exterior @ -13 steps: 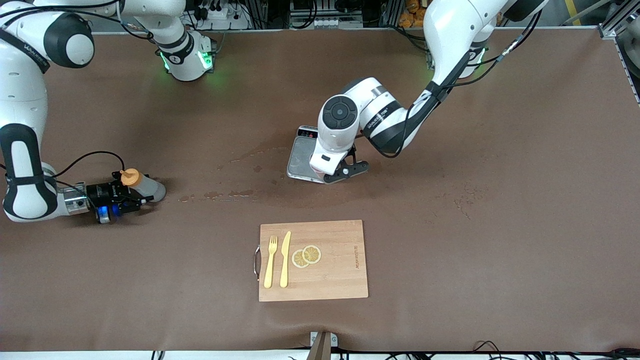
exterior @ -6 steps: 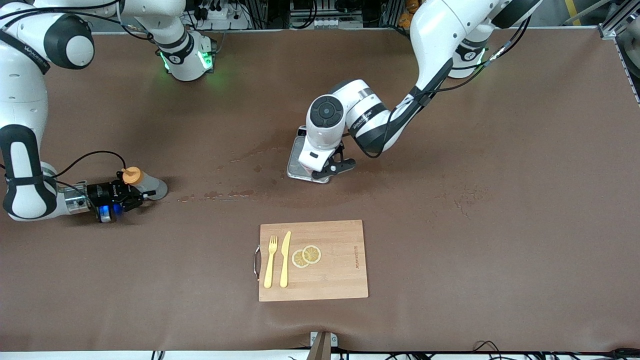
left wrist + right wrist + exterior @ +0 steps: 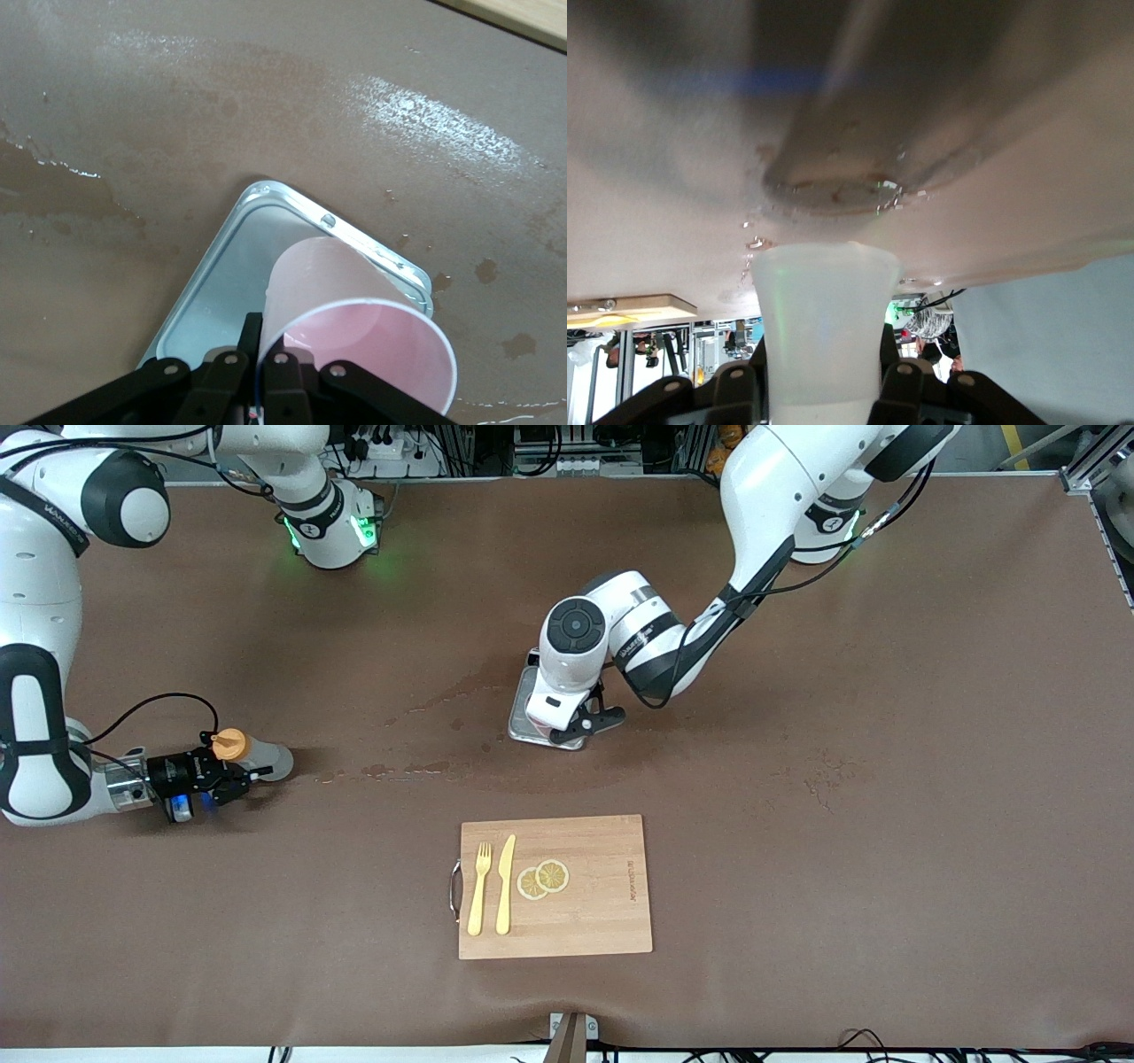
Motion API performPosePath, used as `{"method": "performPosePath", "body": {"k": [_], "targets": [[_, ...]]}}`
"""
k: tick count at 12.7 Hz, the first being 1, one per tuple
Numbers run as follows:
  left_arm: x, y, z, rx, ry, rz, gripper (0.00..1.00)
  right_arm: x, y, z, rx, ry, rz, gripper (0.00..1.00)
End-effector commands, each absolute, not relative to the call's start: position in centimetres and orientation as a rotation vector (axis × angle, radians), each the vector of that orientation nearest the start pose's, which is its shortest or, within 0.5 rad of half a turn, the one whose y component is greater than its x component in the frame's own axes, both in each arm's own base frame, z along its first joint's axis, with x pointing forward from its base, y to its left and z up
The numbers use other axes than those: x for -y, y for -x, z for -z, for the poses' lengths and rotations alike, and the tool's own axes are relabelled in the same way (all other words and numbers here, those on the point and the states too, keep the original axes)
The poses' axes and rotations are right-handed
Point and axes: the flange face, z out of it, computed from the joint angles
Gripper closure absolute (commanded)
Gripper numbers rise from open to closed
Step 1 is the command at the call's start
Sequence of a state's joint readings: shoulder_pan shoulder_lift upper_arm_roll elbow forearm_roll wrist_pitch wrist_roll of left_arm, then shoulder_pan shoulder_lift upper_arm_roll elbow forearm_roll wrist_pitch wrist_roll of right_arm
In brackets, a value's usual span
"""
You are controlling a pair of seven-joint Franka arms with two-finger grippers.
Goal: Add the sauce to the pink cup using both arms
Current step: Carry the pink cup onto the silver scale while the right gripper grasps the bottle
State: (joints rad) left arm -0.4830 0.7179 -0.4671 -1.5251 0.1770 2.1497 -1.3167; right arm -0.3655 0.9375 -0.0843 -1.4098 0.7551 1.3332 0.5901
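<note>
With the right gripper (image 3: pixel 232 773) clamped on the sauce (image 3: pixel 251 755) at table's 9 o'clock and the left gripper (image 3: pixel 580 724) pinching the cup (image 3: pixel 354 323) rim over the central tray (image 3: pixel 221 283), that thin rim-hold could slip, tipping the cup.

Pale pink cup (image 3: pixel 354 328); whitish-grey bottle (image 3: pixel 252 755), orange cap showing; silver tray (image 3: pixel 221 283); brown table (image 3: pixel 886 779) glistening.

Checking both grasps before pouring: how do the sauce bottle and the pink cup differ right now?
The sauce bottle is whitish-grey with an orange cap; the pink cup is open-topped. The bottle sits at the right arm's end of the table; the cup stands on a metal tray mid-table. Shared: each is gripped, by the right pincer and the left pincer.
</note>
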Motion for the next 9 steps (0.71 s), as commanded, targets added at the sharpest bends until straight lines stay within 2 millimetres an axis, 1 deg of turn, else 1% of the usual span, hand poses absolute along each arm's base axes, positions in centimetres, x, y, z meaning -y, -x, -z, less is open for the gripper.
{"method": "performPosePath", "body": {"k": [1, 2, 3, 4, 5, 6, 7, 8, 9], "targets": [[54.4, -45.5, -26.7, 0.636, 3.116, -0.191, 1.00, 17.2, -60.8, -16.5, -1.380, 1.805, -1.303, 0.75], [54.4, -45.5, -26.7, 0.650, 3.112, -0.192, 1.00, 16.8, -61.2, -17.5, -1.400, 1.831, -1.305, 0.75], [54.9, -44.8, -26.6, 0.648, 3.110, -0.195, 1.00, 15.9, -61.7, -18.3, -1.421, 1.857, -1.313, 0.75], [55.0, -44.6, -26.5, 0.658, 3.104, -0.198, 1.00, 15.3, -62.1, -19.1, -1.443, 1.873, -1.321, 0.75], [55.1, -44.4, -26.3, 0.673, 3.096, -0.199, 1.00, 14.9, -62.2, -19.8, -1.456, 1.884, -1.337, 0.75], [55.0, -44.3, -26.1, 0.680, 3.090, -0.205, 1.00, 14.0, -62.4, -20.3, -1.468, 1.913, -1.345, 0.74], [55.0, -44.4, -26.1, 0.683, 3.090, -0.207, 0.71, 13.1, -63.0, -21.6, -1.483, 1.959, -1.334, 0.69], [54.8, -44.5, -26.1, 0.679, 3.091, -0.203, 0.27, 12.7, -63.3, -22.1, -1.514, 1.989, -1.339, 0.69], [54.7, -44.6, -26.3, 0.678, 3.090, -0.196, 0.00, 12.7, -63.6, -22.5, -1.534, 2.002, -1.331, 0.71]]}}
